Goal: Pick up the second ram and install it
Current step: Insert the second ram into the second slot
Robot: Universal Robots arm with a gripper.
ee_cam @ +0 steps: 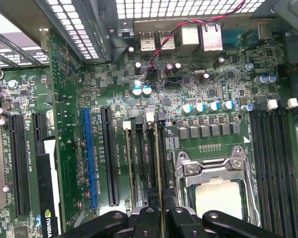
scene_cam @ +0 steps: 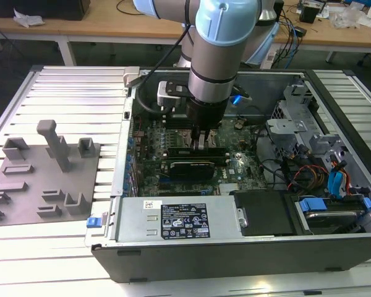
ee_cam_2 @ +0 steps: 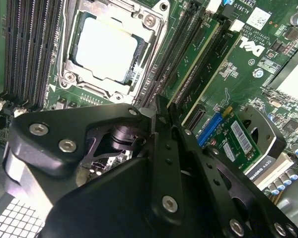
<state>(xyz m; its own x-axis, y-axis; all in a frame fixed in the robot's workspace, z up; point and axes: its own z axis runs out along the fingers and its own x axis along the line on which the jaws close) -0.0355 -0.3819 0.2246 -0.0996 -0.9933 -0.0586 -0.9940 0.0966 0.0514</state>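
Gripper (scene_cam: 201,143) stands inside the open computer case (scene_cam: 173,260), fingers closed on the second ram (ee_cam: 159,163), held upright on edge over the motherboard's (ee_cam: 89,89) memory slots beside the one processor socket (ee_cam: 216,183). One grey fixture plate (scene_cam: 43,185) lies well apart, at the exterior view's left.

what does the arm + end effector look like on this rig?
The arm has silver-grey tube segments with light blue joint caps, ending in a black wrist. A black cable loops beside the wrist, where a blue light glows. The end effector is black, with linkage fingers studded with silver screws.
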